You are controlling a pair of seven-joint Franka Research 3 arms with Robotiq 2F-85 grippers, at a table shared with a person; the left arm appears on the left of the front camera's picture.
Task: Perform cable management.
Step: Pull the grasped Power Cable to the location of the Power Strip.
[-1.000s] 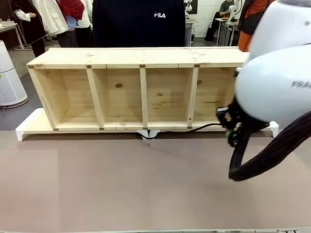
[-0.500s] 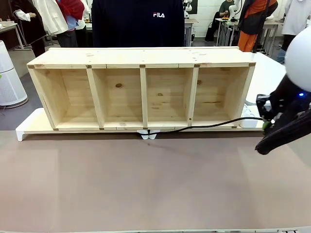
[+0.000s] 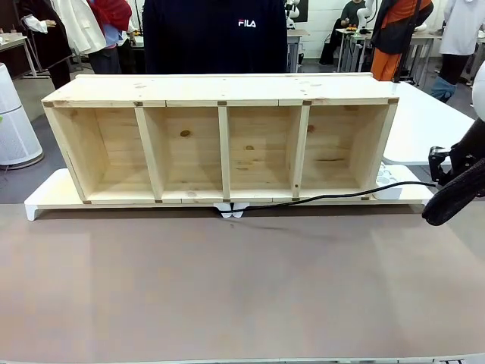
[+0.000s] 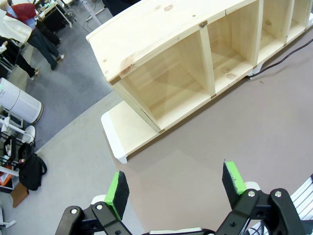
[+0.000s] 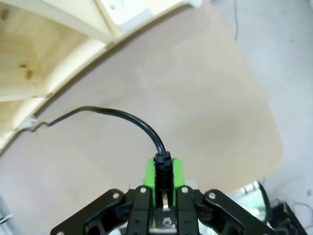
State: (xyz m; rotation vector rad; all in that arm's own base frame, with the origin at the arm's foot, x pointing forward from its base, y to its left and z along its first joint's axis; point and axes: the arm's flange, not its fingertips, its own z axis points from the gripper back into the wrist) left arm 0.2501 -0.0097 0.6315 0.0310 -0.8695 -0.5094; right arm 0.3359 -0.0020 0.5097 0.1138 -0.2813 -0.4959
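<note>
One cable [image 5: 163,161], seemingly plug-end, in right gripper [image 5: 164,172]

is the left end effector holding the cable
No, the left end effector has its green pads wide apart with nothing between them, and the cable lies off by the wooden shelf.

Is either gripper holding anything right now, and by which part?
The right gripper is shut on the cable, pinching it at its thickened plug end. The left gripper is open and holds nothing.
</note>
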